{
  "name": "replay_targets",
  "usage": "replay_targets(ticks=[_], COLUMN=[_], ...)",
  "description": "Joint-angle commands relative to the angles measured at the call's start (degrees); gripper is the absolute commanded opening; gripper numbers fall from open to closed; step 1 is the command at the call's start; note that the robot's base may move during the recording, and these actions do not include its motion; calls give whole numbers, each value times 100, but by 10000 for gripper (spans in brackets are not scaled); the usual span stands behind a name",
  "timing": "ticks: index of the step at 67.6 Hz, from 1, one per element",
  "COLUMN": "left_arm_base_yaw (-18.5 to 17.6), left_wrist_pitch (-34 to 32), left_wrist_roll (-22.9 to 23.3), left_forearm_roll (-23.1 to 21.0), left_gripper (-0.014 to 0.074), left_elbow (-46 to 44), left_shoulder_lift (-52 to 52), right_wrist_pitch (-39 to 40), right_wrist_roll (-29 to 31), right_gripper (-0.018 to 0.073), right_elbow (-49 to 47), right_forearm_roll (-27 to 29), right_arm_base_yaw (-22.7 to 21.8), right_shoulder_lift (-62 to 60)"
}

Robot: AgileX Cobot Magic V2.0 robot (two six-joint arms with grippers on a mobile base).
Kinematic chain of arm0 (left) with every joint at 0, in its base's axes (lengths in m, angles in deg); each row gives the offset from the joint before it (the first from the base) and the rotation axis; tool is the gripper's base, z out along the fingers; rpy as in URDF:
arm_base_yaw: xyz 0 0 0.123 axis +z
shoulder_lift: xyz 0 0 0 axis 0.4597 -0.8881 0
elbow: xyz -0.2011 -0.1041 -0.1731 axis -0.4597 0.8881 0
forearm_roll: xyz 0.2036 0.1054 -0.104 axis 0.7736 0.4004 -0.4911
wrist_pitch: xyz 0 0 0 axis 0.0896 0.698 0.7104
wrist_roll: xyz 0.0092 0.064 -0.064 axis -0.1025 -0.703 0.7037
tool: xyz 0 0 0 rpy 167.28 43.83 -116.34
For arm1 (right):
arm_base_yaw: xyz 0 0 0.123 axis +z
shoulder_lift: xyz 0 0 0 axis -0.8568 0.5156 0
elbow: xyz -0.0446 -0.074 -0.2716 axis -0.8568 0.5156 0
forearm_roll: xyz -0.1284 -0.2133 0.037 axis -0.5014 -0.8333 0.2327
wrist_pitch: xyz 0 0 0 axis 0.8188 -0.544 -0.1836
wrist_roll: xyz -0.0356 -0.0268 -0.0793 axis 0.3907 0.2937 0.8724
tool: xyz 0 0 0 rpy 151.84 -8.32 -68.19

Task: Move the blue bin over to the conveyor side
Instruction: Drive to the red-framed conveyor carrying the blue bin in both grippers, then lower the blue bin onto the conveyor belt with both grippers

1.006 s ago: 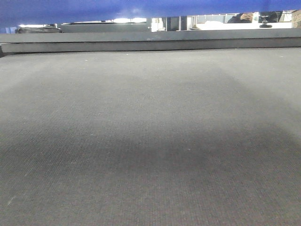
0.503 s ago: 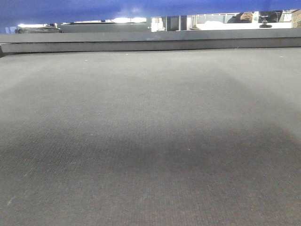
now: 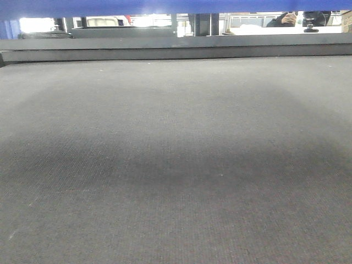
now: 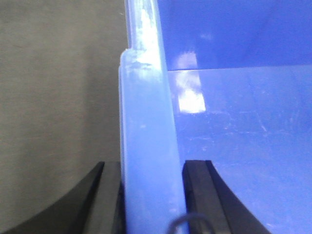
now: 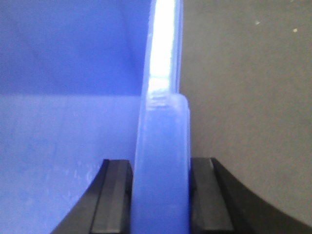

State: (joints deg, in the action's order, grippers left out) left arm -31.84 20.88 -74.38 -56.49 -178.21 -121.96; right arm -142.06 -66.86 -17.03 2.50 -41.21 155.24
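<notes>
conveyor (image 3: 176, 165) one; blue bin (image 4: 243, 146) one, rim clamped by left claw (image 4: 152, 195), right claw (image 5: 161, 195).

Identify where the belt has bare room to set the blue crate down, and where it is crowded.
The wide dark grey woven conveyor belt is bare from the near edge to the dark metal rail. Crowded only at the large glossy blue plastic bin, where jaws of the left gripper and right gripper clamp its rim.
</notes>
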Motion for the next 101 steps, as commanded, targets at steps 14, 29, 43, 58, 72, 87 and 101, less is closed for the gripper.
replay_targets(ticks=[14,29,43,58,72,87,101], left_arm_base_yaw=[-57,-71,-170,-179,-179,-179,-39], left_wrist_pitch=[-492,-539,-539,-533,-378,-364,-705], left_wrist_roll=[-27,-39,-39,-39,-39,-39,-39], left_forearm_roll=[-328,-333,-258,-134,-121,101,378], left_gripper=[-9,-9,34,269,614,573,366], left_elbow=[-161,-150,-150,-150,-150,-150,492], left_shoulder_lift=[-944,-1586,-2088,-2183,-2104,-1326,-119], right_wrist_pitch=[675,634,754,872,838,654,569], right_wrist_roll=[595,680,724,747,755,755,836], right_gripper=[-79,-79,-79,85,571,559,277], right_elbow=[-80,-80,-80,-80,-80,-80,414], right_forearm_roll=[360,394,394,370,370,382,382], right_arm_base_yaw=[-540,-551,-574,-574,-574,-574,-730], right_shoulder_lift=[876,1844,2402,2565,2525,2007,1320])
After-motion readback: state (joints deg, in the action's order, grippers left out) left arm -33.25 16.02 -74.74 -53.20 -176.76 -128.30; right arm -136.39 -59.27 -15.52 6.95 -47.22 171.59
